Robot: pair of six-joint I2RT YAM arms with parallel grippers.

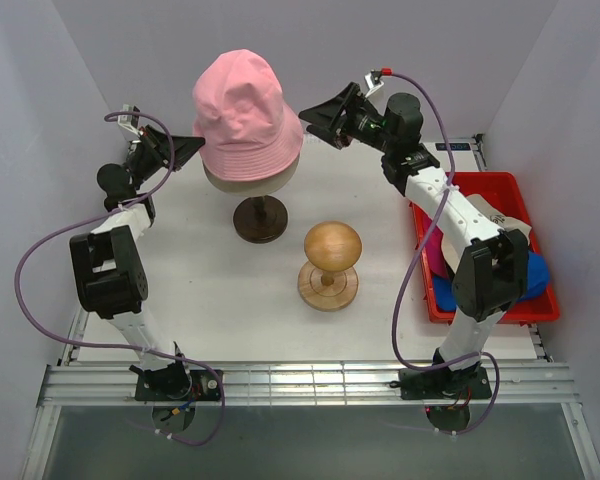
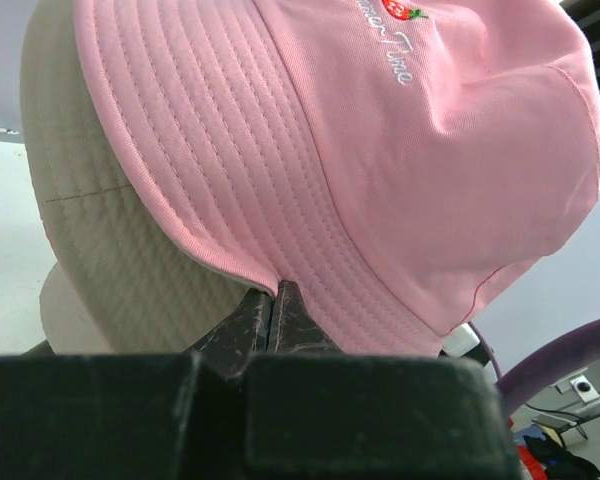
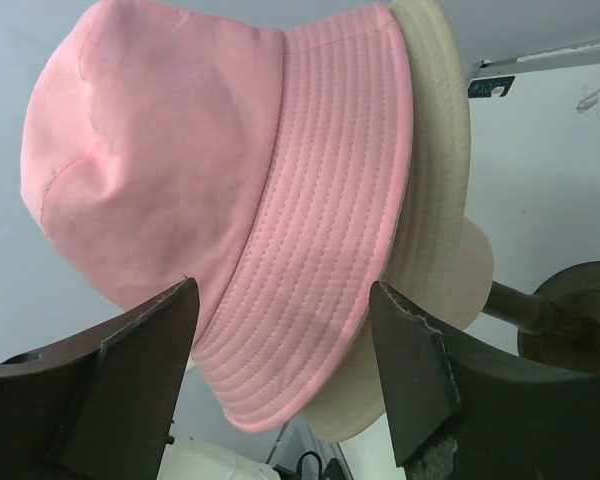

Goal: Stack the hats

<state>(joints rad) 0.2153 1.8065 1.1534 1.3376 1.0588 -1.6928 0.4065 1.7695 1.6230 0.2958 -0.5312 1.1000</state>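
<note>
- White table (image 1: 210,300) between pale walls; a red bin (image 1: 485,182) sits at its right edge.
- Pink hat (image 1: 242,110) sits over the beige hat (image 1: 250,183), both raised on a dark stand (image 1: 260,220).
- Magenta cap (image 1: 438,255) and blue cap (image 1: 536,272) lie in the bin, partly hidden by the right arm.
- Left gripper (image 2: 275,295): fingers pressed together, tips at the pink brim's edge; I cannot tell whether fabric is pinched.
- Right gripper (image 3: 280,290): jaws wide, just beside the opposite brim, holding nothing.
- Bare wooden form (image 1: 332,245) stands near the table's middle.
</note>
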